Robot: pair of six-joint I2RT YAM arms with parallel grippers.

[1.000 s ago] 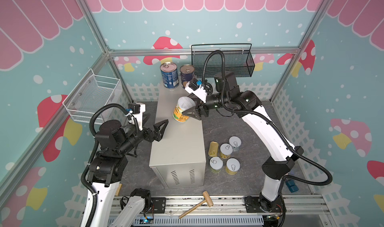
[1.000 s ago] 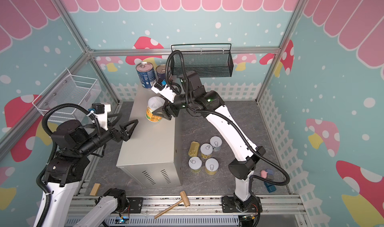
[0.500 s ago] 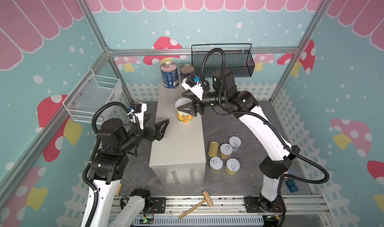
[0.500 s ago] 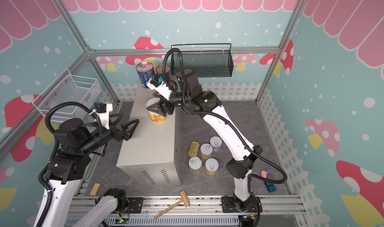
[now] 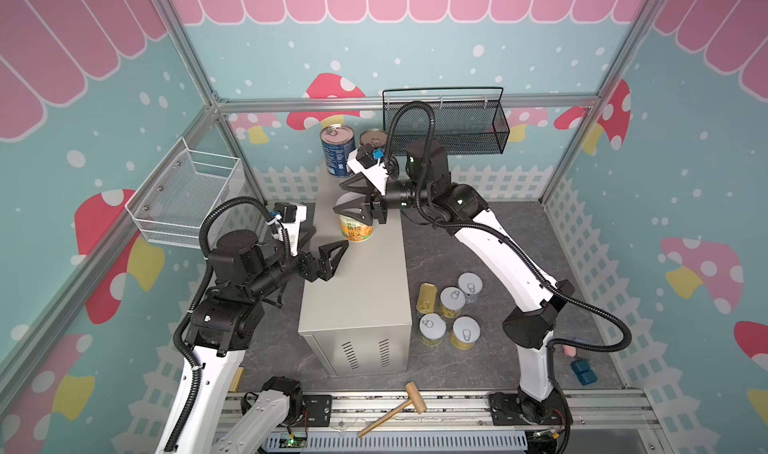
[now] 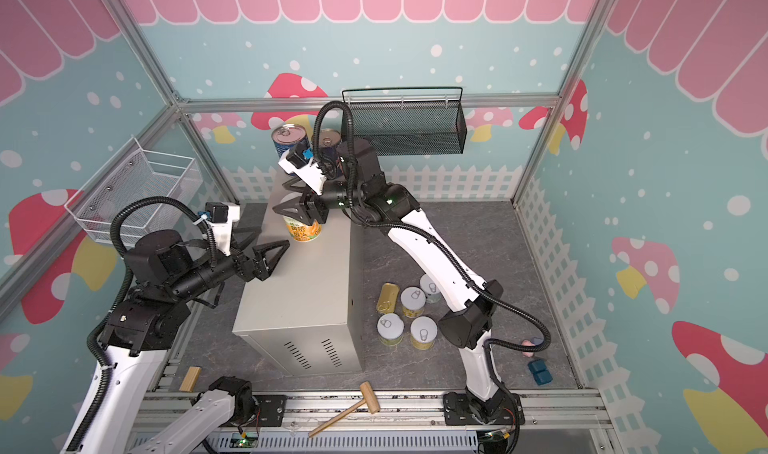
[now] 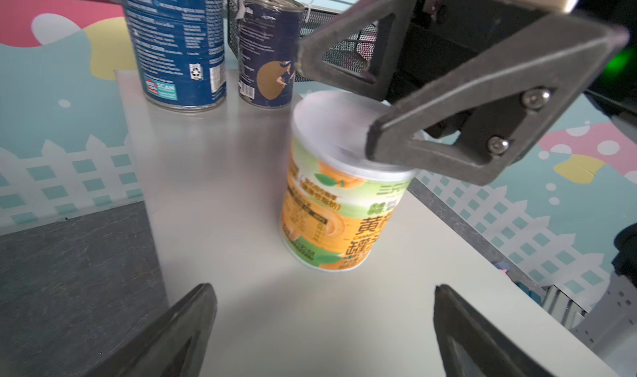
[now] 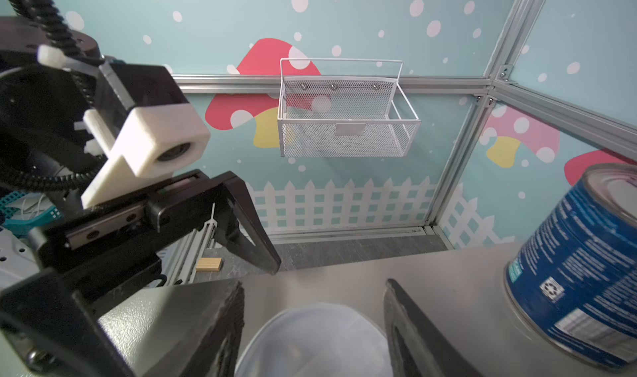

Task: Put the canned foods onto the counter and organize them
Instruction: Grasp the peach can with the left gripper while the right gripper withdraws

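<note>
The yellow-labelled can point(image 5: 355, 227) is parked upright on the far half of the desk point(image 5: 365, 298), with the right pincer point(image 5: 338, 198) hung right over its lid, jaws a bit apart and clamped round its top. The left pincer point(image 5: 331, 234) is held wide apart at the desk's left edge, close to that can, empty. A blue tin point(image 5: 337, 151) and a navy tin point(image 5: 373, 138) are lined up at the desk's far end, while four short tins point(image 5: 452, 300) and a flat gold tin point(image 5: 427, 297) are sat on the floor point(image 5: 478, 240) to the right.
</note>
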